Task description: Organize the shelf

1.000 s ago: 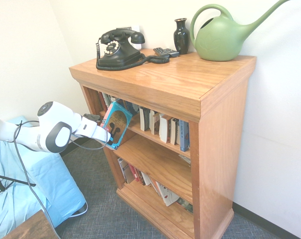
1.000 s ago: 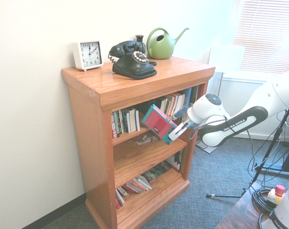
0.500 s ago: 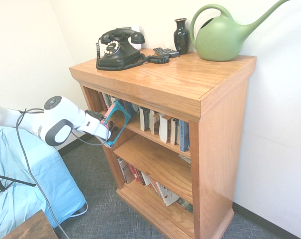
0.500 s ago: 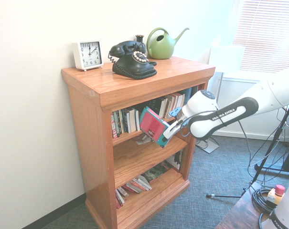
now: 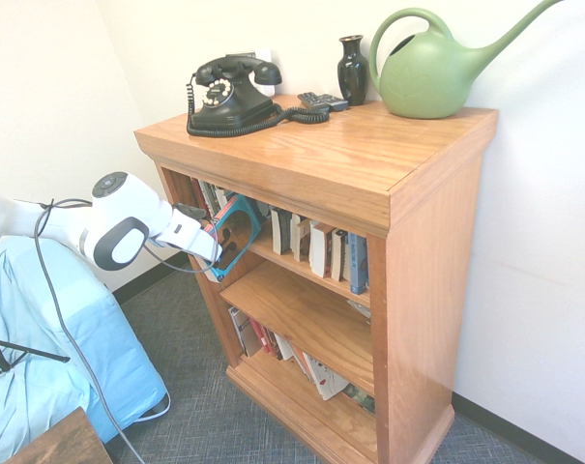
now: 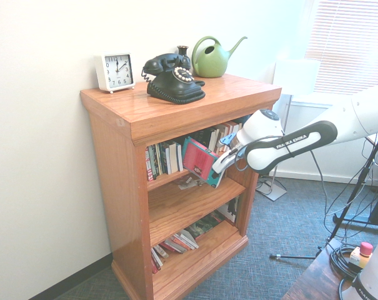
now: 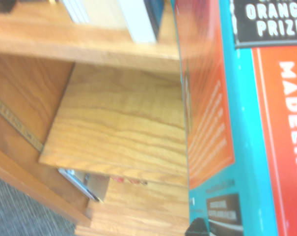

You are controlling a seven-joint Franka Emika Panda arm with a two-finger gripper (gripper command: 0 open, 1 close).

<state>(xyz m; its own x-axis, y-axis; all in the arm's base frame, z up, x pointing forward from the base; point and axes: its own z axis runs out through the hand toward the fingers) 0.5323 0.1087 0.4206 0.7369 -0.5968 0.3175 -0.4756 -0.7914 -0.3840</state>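
Orange-brown bookcase (image 5: 427,290) before end effector (image 5: 215,259), which pinches tilted teal-edged book (image 5: 236,237).

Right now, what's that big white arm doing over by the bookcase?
The white robot arm's two-finger gripper is holding a teal-edged book with a pink-red side. The book is tilted, in front of the upper tier of the orange-brown wooden bookcase, where other books stand in a row. More books lean on the bottom tier. On top are a black old-fashioned telephone, a white square clock and a green watering can.
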